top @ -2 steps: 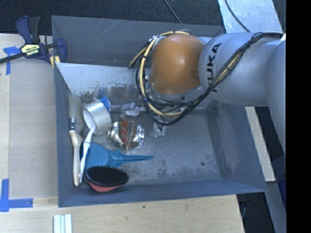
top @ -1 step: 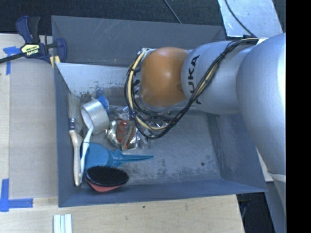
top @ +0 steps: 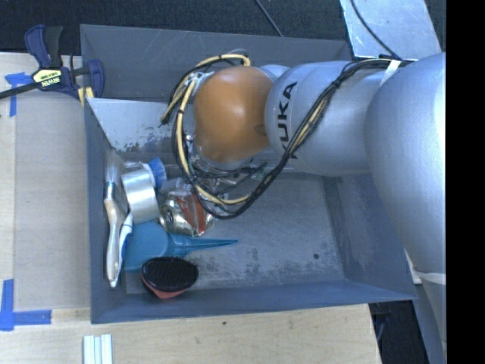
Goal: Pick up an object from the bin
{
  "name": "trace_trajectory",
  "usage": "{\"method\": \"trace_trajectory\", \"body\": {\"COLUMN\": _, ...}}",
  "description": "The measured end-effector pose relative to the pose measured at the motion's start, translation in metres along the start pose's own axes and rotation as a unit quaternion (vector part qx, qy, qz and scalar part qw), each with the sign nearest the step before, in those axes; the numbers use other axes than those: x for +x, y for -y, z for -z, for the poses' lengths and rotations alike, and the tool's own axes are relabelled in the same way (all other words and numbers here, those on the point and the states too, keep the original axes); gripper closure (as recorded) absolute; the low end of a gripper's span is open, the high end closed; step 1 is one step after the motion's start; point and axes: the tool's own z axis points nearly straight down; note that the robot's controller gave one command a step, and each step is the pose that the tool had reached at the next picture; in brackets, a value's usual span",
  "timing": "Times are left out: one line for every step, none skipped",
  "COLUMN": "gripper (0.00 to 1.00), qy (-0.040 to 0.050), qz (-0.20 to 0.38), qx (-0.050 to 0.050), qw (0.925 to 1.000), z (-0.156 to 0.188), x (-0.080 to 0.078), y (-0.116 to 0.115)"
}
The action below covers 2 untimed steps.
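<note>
My gripper [top: 183, 209] reaches down under the orange wrist cover at the bin's left-middle, its metal end low over the floor. It sits just right of a shiny silver roll [top: 139, 189] and just above the wide end of a blue funnel [top: 154, 245], whose spout points right. A small blue cap [top: 158, 172] lies behind the roll, close to the gripper. Something reddish-brown shows at the gripper's tip, but I cannot tell what it is or whether it is held.
A black oval thing with a red rim [top: 169, 274] lies at the front left corner. A white long-handled tool [top: 115, 237] runs along the left wall. The arm and its cables cover the bin's back and right.
</note>
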Motion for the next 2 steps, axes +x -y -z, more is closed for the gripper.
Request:
{"method": "trace_trajectory", "body": {"gripper": 1.0, "qy": 0.0001, "qz": 0.0, "qx": 0.0, "qw": 1.0, "z": 0.0, "x": -0.0001, "y": 0.0}}
{"method": "trace_trajectory", "body": {"gripper": 1.0, "qy": 0.0028, "qz": -0.003, "qx": 0.003, "qw": 1.0, "z": 0.0097, "x": 0.0003, "y": 0.0016}}
